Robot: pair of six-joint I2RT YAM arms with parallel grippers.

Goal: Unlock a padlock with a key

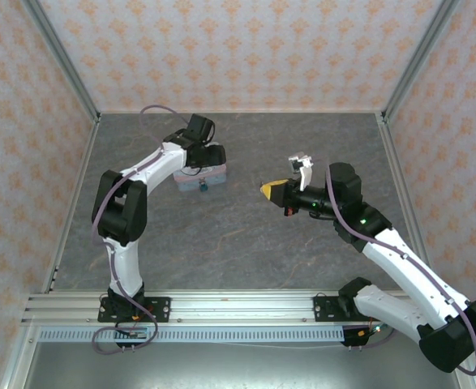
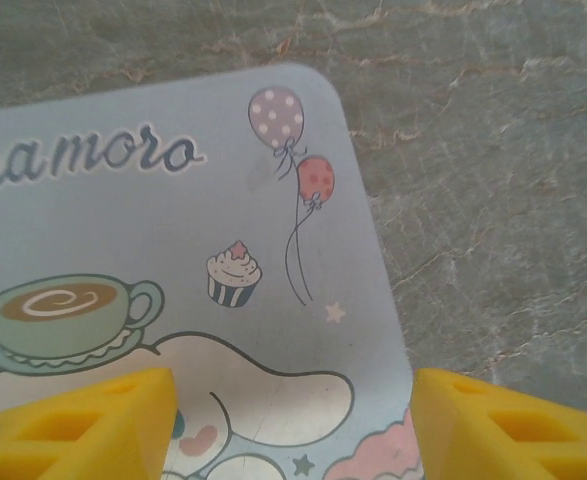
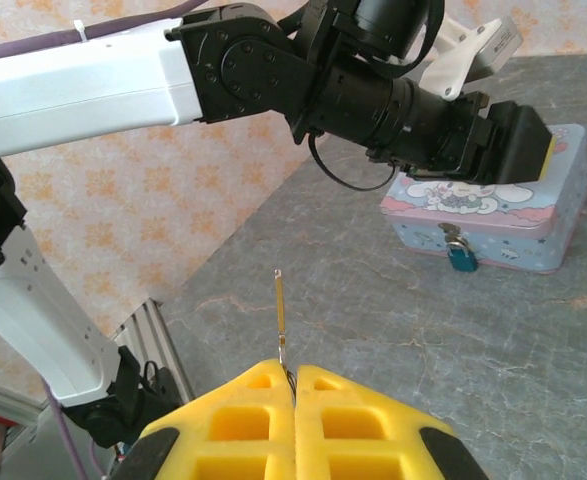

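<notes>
Nearest the lens in my right wrist view, the right jaws are pressed together. Their yellow pads (image 3: 233, 420) meet along one seam and pinch the key (image 3: 279, 318) by its head. The key is a thin sliver, and its long axis runs straight out ahead of these jaws, tip leading, in free air above the grey desk (image 3: 373, 330).

The padlock (image 3: 462, 257), tiny and teal-blue, lies ahead of the right jaws and off to their right, well apart from the key's tip. It hangs from the clasp on the front wall of a pale-blue tin (image 3: 513, 235), the wall turned toward these jaws. I cannot make out the keyhole or which way it opens.

The left jaws are spread wide directly above the tin's lid (image 2: 173, 250), which is printed with a cartoon dog, a cupcake and balloons and sits just beneath them. I cannot tell whether they touch it. From them, the padlock is down over the tin's front edge.

From overhead, bare desk separates the right jaws from the padlock.

The left jaws are nearer the lock, but the right jaws carry the key. I judge the coming move turns on closing that ahead-and-right gap while lining the key's axis up with a keyhole I cannot yet see.
</notes>
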